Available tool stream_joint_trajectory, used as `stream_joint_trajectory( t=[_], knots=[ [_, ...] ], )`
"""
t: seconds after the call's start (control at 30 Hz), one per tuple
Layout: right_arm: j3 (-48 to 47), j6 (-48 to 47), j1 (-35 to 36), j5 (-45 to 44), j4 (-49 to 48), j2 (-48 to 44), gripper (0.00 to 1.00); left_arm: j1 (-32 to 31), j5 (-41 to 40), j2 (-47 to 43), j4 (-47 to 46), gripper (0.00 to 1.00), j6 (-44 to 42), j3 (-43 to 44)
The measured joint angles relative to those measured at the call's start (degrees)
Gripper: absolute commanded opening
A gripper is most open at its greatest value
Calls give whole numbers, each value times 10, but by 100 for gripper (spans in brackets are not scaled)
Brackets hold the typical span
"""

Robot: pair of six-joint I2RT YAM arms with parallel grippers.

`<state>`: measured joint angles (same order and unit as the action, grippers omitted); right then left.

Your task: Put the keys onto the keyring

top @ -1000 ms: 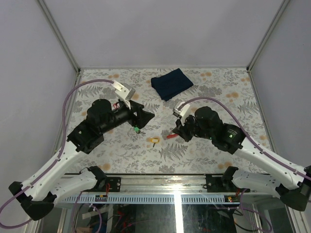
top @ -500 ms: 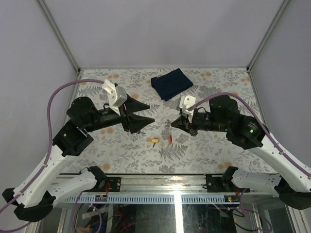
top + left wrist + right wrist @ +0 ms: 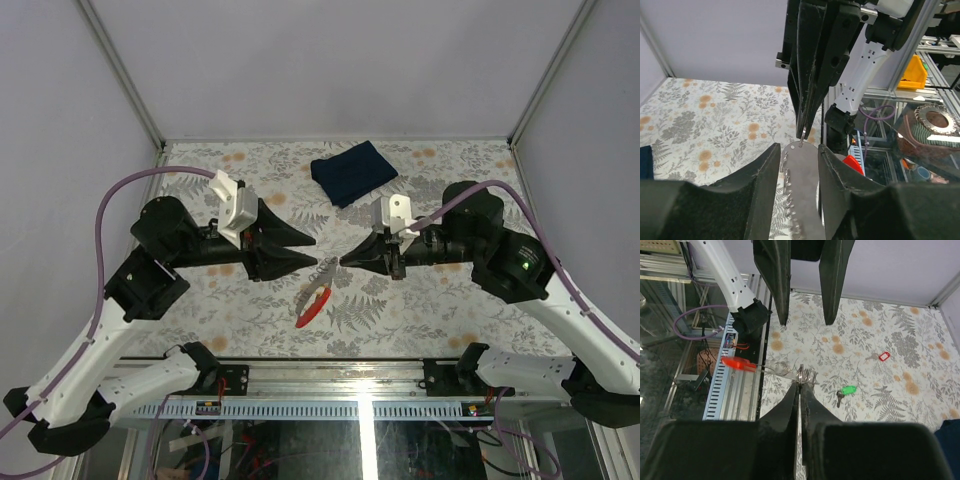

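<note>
keyring (image 3: 312,298) hanging from right hand (image 3: 343,261), left hand (image 3: 316,251) just left, cloth (image 3: 352,172) behind them on table (image 3: 440,305)

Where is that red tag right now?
In the top view the red tag dangles centre-frame, at the low end of the keyring pinched by the right fingers, just below the left fingers in the picture.

Up in the air, the keyring (image 3: 322,276), a thin silvery loop, is pinched in the right gripper (image 3: 345,261), red tag dangling. The green key (image 3: 846,390) and the orange-headed key (image 3: 880,357) lie flat on the table near that gripper, apart.
</note>
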<state>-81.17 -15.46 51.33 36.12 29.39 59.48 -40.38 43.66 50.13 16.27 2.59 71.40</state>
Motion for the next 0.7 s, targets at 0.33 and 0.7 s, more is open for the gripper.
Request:
stream_joint_trajectory(
  t=[0.33, 0.7],
  knots=[
    [0, 12, 0, 27, -36, 12, 0, 0, 40, 9, -1, 21, -1, 0],
    [1, 37, 0, 30, -73, 12, 0, 0, 50, 10, -15, 20, 3, -17]
  ],
)
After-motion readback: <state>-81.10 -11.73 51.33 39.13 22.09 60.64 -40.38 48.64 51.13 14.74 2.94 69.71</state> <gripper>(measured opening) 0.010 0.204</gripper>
